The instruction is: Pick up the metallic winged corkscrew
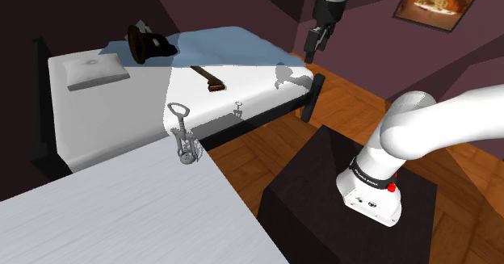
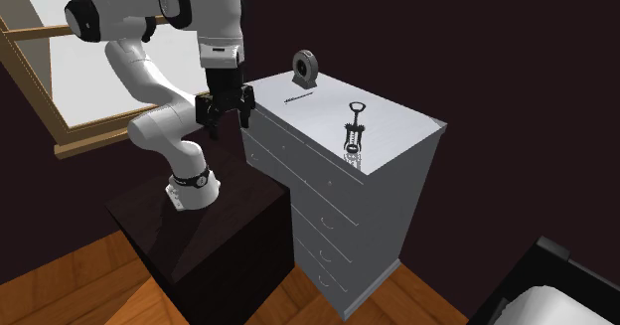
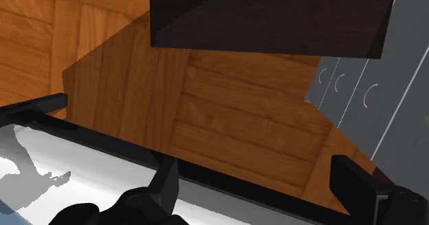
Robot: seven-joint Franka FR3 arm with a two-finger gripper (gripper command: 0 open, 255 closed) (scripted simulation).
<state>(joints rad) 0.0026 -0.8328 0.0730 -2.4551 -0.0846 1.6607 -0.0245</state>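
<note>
The winged corkscrew [image 1: 184,138] is grey and metallic and stands upright near the far edge of a pale dresser top [image 1: 121,214]. In the second exterior view the corkscrew [image 2: 355,134] stands close to the front edge of the dresser top [image 2: 397,124], toward that view's right end. My gripper [image 2: 229,122] hangs open over the floor near the foot of the bed, well away from the corkscrew. From the shoulder camera the gripper [image 1: 313,49] is high up, far to the corkscrew's right. Nothing lies between the black fingers [image 3: 165,182].
A small round object [image 2: 305,68] stands at the dresser's back edge. Drawer fronts [image 3: 357,93] show beside the hand. Beyond lies a bed [image 1: 105,117] with a pillow [image 1: 95,70], a blue blanket [image 1: 234,48] and dark items. Wooden floor [image 3: 227,120] lies below.
</note>
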